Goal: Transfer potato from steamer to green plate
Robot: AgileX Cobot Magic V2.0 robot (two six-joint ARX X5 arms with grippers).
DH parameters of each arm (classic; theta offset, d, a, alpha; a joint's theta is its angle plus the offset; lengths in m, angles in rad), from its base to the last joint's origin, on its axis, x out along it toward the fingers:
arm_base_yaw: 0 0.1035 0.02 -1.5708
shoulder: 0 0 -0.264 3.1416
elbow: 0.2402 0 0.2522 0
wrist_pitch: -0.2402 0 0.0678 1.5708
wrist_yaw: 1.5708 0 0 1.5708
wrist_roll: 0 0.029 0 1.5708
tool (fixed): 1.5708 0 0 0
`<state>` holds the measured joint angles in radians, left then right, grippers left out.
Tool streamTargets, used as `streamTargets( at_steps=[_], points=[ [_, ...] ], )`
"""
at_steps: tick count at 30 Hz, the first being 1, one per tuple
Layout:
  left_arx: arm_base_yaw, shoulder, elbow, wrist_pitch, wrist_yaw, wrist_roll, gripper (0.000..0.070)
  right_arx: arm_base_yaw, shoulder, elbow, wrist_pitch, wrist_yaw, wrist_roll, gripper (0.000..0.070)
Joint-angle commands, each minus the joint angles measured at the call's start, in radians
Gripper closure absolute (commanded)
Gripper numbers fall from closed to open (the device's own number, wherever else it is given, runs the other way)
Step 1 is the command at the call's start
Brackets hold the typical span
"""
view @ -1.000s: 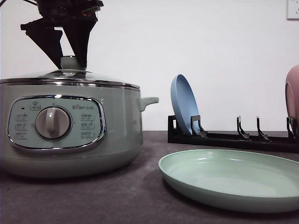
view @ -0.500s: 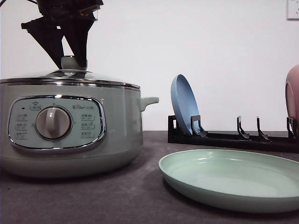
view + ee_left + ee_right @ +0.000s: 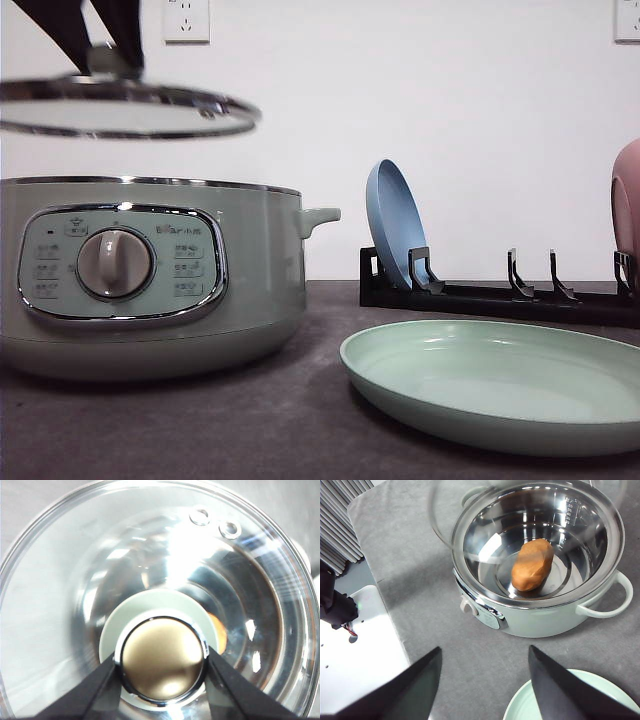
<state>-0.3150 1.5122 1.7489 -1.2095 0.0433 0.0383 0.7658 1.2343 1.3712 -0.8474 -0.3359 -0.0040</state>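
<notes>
Since the previous frames the left gripper [image 3: 162, 665], clamped on the knob, had raised the lid [image 3: 120, 105] clear of the steamer [image 3: 150, 270], upper left. The potato [image 3: 532, 564] lay exposed inside; the right gripper [image 3: 485, 685] hung spread, empty; the green plate [image 3: 500, 385] waited lower right.

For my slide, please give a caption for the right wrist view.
Open right fingers hover near the uncovered steamer holding a potato; green plate beside.

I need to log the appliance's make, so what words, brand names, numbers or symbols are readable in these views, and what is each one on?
Brand mark above the dial on the steamer control panel: looks like "Bear" plus characters, too blurred to confirm.
Button labels around the grey dial: too small to read.
Graduation marks on the inner pot wall, seen from the right wrist camera: too small to read.
Green plate, blue plate: no text.
</notes>
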Motion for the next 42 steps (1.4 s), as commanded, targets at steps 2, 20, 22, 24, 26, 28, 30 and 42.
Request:
streamTargets(
  at_steps=[2, 20, 22, 24, 26, 28, 30, 42],
  points=[
    [0.023, -0.034, 0.031, 0.015, -0.014, -0.005, 0.0700, 0.009, 0.013, 0.018, 0.009, 0.003, -0.011, 0.0359],
    [0.275, -0.134, 0.031, -0.059, -0.108, -0.001, 0.0700, 0.009, 0.028, 0.018, 0.011, 0.003, 0.025, 0.0357],
    [0.285, -0.134, 0.031, -0.057, -0.108, -0.001, 0.0700, 0.009, 0.038, 0.018, 0.013, 0.003, 0.030, 0.0353],
    [0.291, -0.134, 0.031, -0.055, -0.108, -0.001, 0.0700, 0.010, 0.051, 0.018, 0.022, 0.003, 0.033, 0.0341],
    [0.294, -0.134, 0.031, -0.055, -0.108, -0.001, 0.0700, 0.010, 0.068, 0.018, 0.047, 0.003, 0.048, 0.0293],
    [0.296, -0.134, 0.031, -0.054, -0.108, -0.001, 0.0700, 0.010, 0.089, 0.025, 0.071, 0.003, 0.056, 0.0262],
    [0.296, -0.134, 0.031, -0.054, -0.108, -0.001, 0.0700, 0.010, 0.120, 0.049, 0.081, 0.003, 0.057, 0.0260],
    [0.305, -0.134, 0.031, -0.054, -0.108, -0.001, 0.0700, 0.020, 0.498, 0.424, 0.053, 0.003, 0.053, 0.0249]
  ],
)
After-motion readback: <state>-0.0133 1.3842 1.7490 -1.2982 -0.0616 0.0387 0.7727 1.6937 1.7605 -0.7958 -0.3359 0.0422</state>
